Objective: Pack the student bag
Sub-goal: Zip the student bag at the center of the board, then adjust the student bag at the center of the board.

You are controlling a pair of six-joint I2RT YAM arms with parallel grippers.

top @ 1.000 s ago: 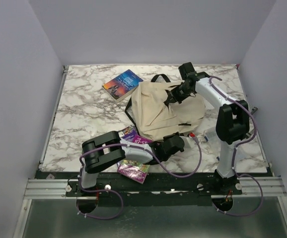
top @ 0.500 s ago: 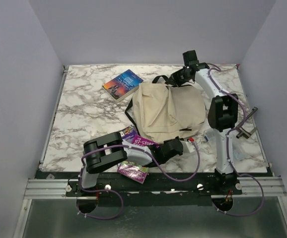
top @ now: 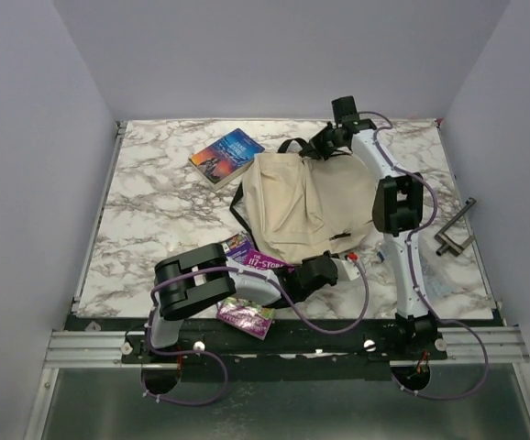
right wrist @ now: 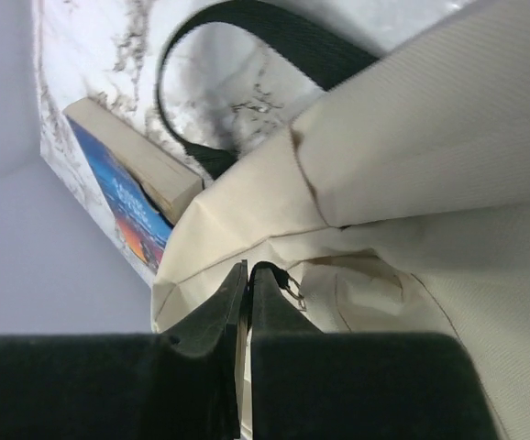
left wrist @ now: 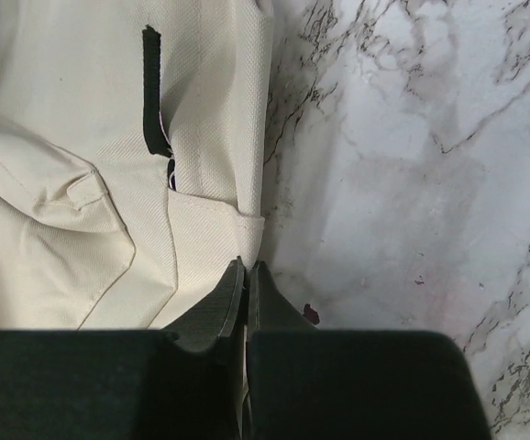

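Rumpled cream student bag (top: 297, 202) (black straps (right wrist: 247, 23)); left gripper (left wrist: 246, 266) clamps its fabric, right gripper (right wrist: 248, 268) holds its zipper pull.

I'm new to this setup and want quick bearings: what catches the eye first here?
The cream student bag sprawls across the middle of the marble table, dwarfing everything else. Both arms hold it: the right gripper by the zipper pull at its far edge by a black strap, the left gripper by the fabric at its near corner. A blue book lies just left of the bag's far end.
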